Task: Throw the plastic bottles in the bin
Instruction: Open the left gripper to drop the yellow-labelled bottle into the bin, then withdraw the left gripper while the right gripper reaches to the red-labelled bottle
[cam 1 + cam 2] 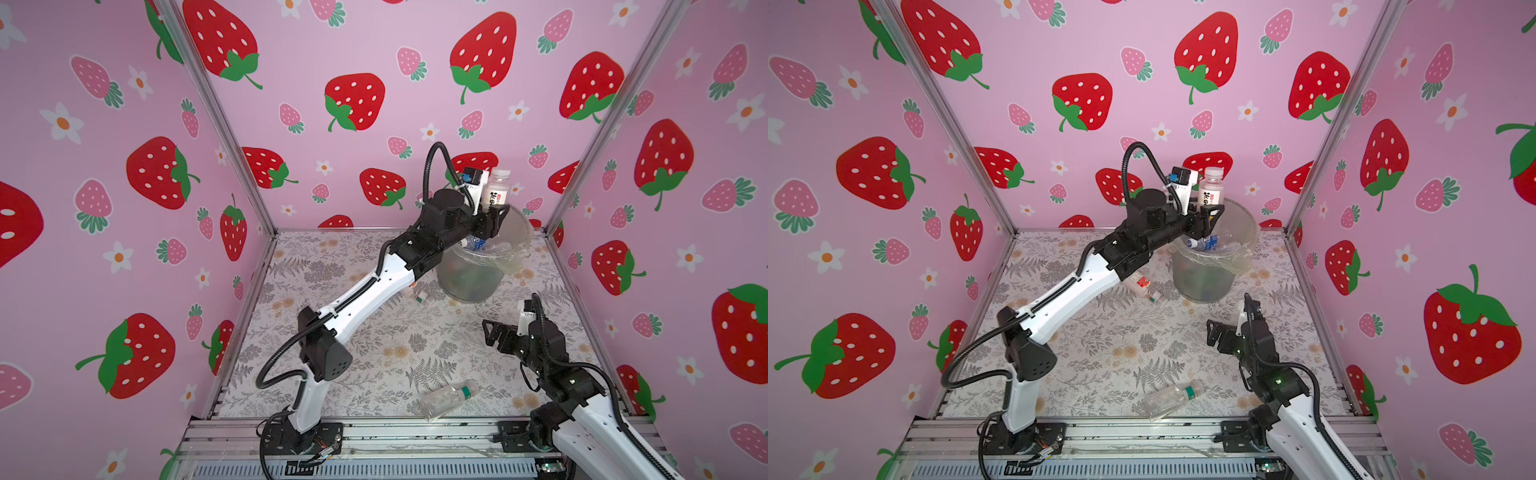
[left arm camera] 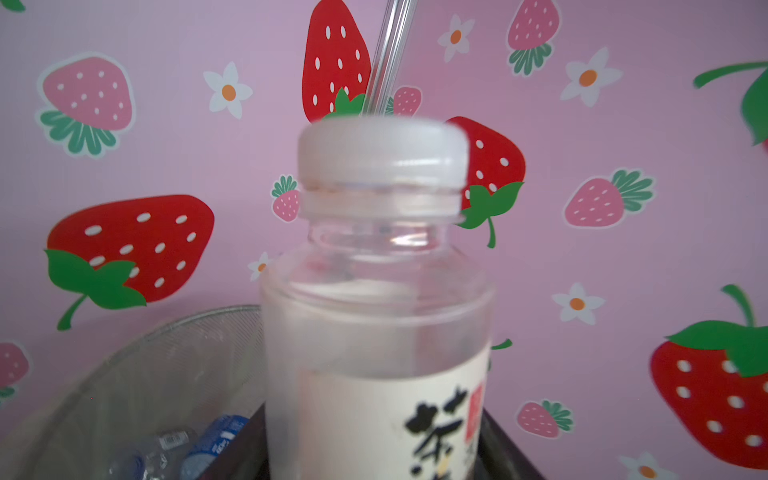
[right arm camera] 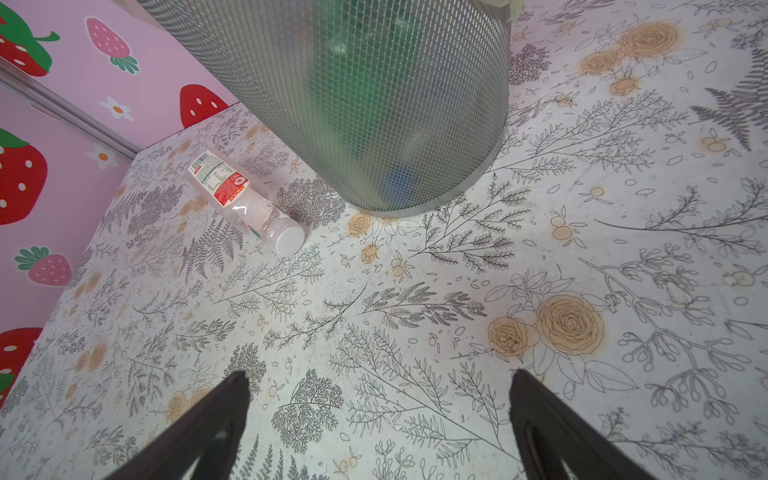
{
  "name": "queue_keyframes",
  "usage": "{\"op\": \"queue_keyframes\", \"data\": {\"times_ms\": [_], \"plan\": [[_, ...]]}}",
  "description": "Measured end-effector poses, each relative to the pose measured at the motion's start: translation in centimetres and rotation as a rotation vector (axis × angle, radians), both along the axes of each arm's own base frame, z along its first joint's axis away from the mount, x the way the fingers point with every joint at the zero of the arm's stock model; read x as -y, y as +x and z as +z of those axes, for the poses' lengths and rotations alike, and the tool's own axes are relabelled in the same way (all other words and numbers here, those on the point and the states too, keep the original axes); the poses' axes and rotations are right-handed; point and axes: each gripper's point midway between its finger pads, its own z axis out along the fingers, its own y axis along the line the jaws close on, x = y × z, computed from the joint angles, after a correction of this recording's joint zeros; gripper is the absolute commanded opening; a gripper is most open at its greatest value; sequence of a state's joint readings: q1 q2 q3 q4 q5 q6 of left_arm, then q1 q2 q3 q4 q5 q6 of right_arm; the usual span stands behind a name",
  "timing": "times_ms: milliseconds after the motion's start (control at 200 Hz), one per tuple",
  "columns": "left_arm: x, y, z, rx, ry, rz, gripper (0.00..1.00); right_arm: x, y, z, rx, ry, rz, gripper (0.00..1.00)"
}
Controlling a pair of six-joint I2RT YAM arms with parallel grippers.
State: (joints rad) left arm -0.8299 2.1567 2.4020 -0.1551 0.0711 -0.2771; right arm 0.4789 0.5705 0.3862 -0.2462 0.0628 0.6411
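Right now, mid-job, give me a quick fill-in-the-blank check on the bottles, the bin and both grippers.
The upright bottle between the jaws of the left gripper has a ___ cap.
Outside the bin, ___ bottles lie on the table.
The right gripper stands ___, with nothing between its jaws.
The front bottle wears a ___ band near its cap.
Missing words: white; two; open; green.

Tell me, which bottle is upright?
The white-capped bottle at the left gripper, above the bin. The red-label bottle and the green-banded bottle lie on their sides on the table.
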Motion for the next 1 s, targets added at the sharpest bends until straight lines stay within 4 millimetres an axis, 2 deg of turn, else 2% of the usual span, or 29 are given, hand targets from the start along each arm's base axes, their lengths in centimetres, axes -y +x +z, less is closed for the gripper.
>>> {"op": "queue_keyframes", "data": {"times_ms": [70,170,250,340,415,500,630,725,770,825,1000], "plan": [[1.0,2.4,-1.5,-0.024,-0.009,0.016,0.99,0.0,0.0,0.0,-0.003,0.000,-0.002,0.99],[0.7,5.1,-5.9,-0.126,0.033,0.048,0.99,0.0,0.1,0.3,0.001,0.002,-0.002,0.99],[-0.9,6.2,-8.9,-0.211,0.078,0.087,0.99,0.0,0.1,0.9,0.013,0.008,-0.002,0.99],[-4.1,6.0,-10.5,-0.274,0.122,0.137,0.99,0.0,0.1,1.2,0.023,0.010,-0.001,0.99],[-6.9,4.9,-9.6,-0.285,0.127,0.174,0.99,0.0,0.1,1.2,0.024,0.005,0.002,0.99],[-9.8,2.5,-5.8,-0.245,0.093,0.189,0.99,0.0,0.1,1.0,0.021,-0.004,0.006,0.99],[-14.3,-2.6,0.9,-0.135,0.025,0.198,0.99,-0.1,0.4,0.2,-0.004,-0.031,0.013,0.99],[-17.4,-5.5,2.7,-0.078,0.008,0.219,0.99,-0.1,0.6,-0.4,-0.026,-0.055,0.011,0.99],[-18.8,-6.2,2.3,-0.071,0.017,0.241,0.99,0.0,0.6,-0.5,-0.032,-0.064,0.008,0.99],[-20.5,-6.5,0.9,-0.083,0.045,0.276,0.99,0.0,0.7,-0.6,-0.035,-0.069,0.008,0.99],[-26.2,-5.1,-6.7,-0.223,0.186,0.420,0.99,-0.3,0.7,-0.7,-0.034,-0.080,0.032,0.99]]}}
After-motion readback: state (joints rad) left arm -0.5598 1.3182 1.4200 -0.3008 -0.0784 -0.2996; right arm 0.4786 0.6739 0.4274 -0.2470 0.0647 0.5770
